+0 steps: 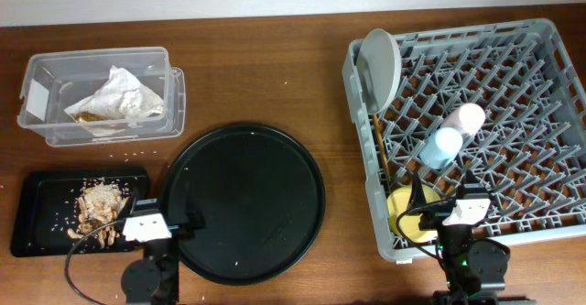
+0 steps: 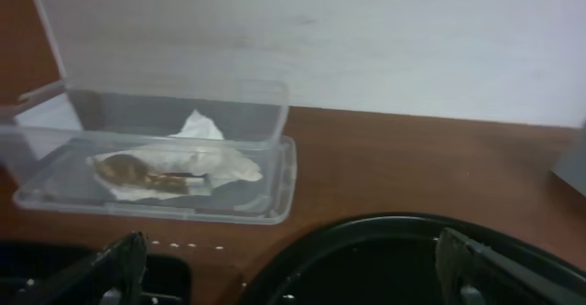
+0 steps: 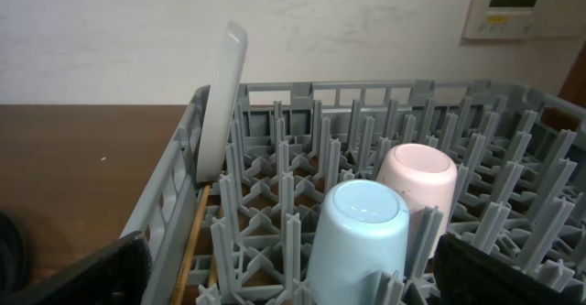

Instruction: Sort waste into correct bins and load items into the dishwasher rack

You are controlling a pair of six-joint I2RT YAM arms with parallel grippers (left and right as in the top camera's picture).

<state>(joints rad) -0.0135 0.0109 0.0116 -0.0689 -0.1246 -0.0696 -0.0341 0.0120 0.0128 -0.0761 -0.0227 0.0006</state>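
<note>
napkin (image 1: pixel 114 99) and scraps (image 1: pixel 99 204) binned at 9 o'clock; dishwasher rack (image 1: pixel 531 85) at 3 o'clock loaded. left gripper (image 1: pixel 157 216), right gripper (image 1: pixel 449 205) wide, empty. task appears complete.

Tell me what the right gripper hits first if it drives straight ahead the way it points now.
Probably the light-blue cup, dead ahead of the open right gripper. The pink cup stands just behind it. Height is hard to judge, so the pegs of the dishwasher rack might touch first.
</note>
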